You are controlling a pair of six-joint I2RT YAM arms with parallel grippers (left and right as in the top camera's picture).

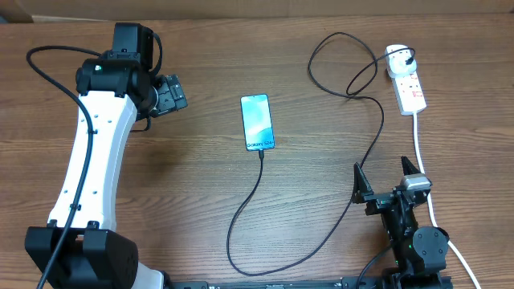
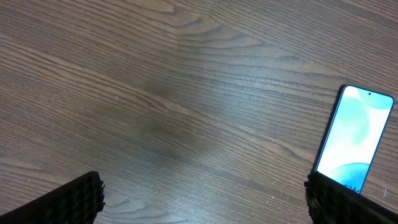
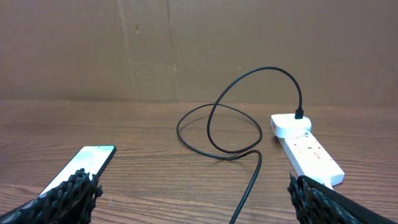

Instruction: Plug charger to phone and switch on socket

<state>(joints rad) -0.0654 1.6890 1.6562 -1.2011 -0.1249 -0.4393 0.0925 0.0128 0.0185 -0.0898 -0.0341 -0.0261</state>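
Note:
The phone (image 1: 257,122) lies flat mid-table, light blue screen up; it also shows in the left wrist view (image 2: 354,140) and the right wrist view (image 3: 81,165). The black charger cable (image 1: 321,233) meets the phone's near end, loops along the front, then runs back to a white charger plug (image 1: 409,58) in the white socket block (image 1: 407,80). The block and cable also show in the right wrist view (image 3: 305,149), (image 3: 249,180). My left gripper (image 1: 173,95) is open and empty, left of the phone. My right gripper (image 1: 387,181) is open and empty at the front right.
The socket's thick white cord (image 1: 430,201) runs toward the front beside my right arm. A brown cardboard wall (image 3: 199,50) stands behind the table. My left arm's black cable (image 1: 56,72) arcs over the table's left side.

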